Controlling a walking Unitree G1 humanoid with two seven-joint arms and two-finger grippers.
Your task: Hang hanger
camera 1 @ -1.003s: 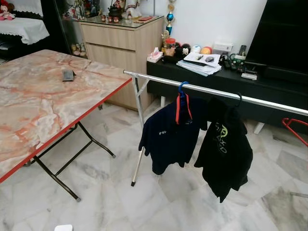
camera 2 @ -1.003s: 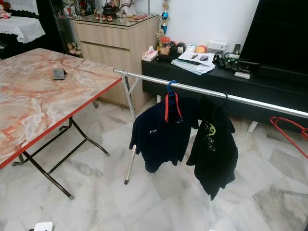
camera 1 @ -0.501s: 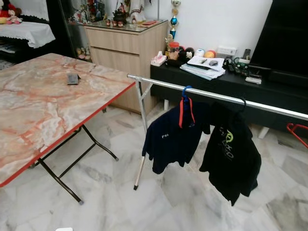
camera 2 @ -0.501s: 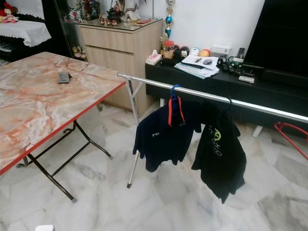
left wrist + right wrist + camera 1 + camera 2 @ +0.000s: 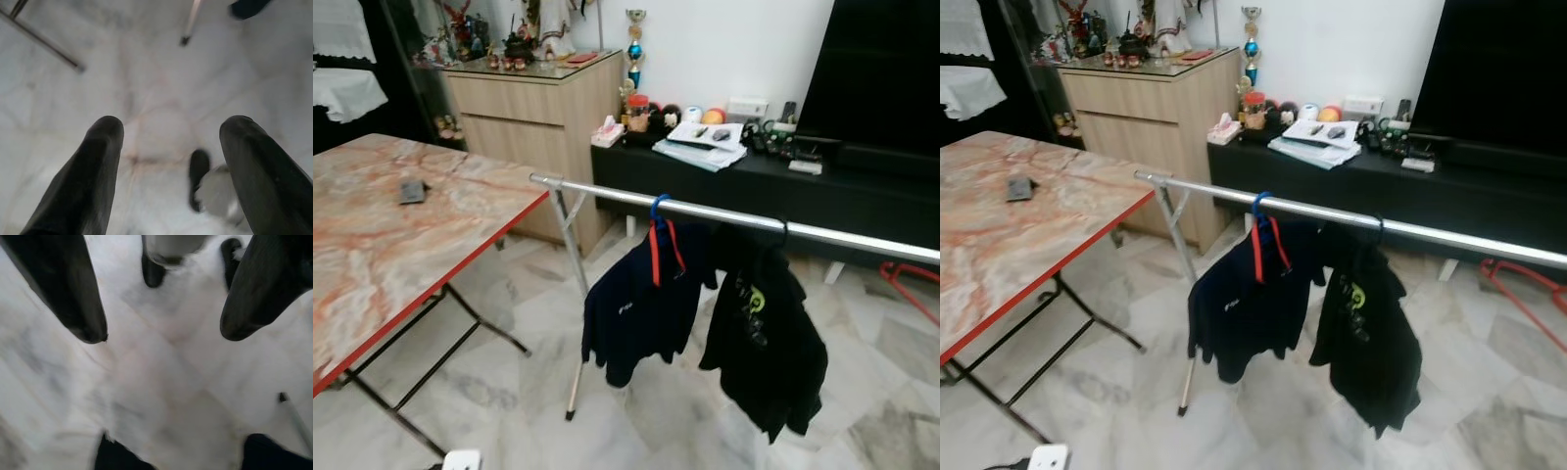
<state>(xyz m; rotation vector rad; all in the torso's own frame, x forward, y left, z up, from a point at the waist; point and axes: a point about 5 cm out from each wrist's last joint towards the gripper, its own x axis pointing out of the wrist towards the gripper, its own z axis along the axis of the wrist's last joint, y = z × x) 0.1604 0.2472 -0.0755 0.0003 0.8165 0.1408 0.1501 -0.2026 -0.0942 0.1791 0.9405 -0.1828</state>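
Facing rail [image 5: 724, 216] beyond open marble floor [image 5: 509, 382], table edge [image 5: 460, 269] left; both grippers [image 5: 168, 147] [image 5: 164, 333] spread, empty.

Both arms are moving sideways, pointing at the floor. Left gripper [image 5: 168, 142] has its black fingers spread wide apart, nothing between them. Right gripper [image 5: 164, 333] looks the same — fingers apart, empty — though that view's pretty blurry.

A silver rail [image 5: 724, 215] carries two garments: a navy shirt [image 5: 641, 304] on a blue hanger [image 5: 658, 208] and, just beside it, a black hoodie [image 5: 764, 343]. Its leg stands on the marble floor [image 5: 636, 421]. A small dark object [image 5: 412, 191] lies on the marble worktop [image 5: 382, 255].
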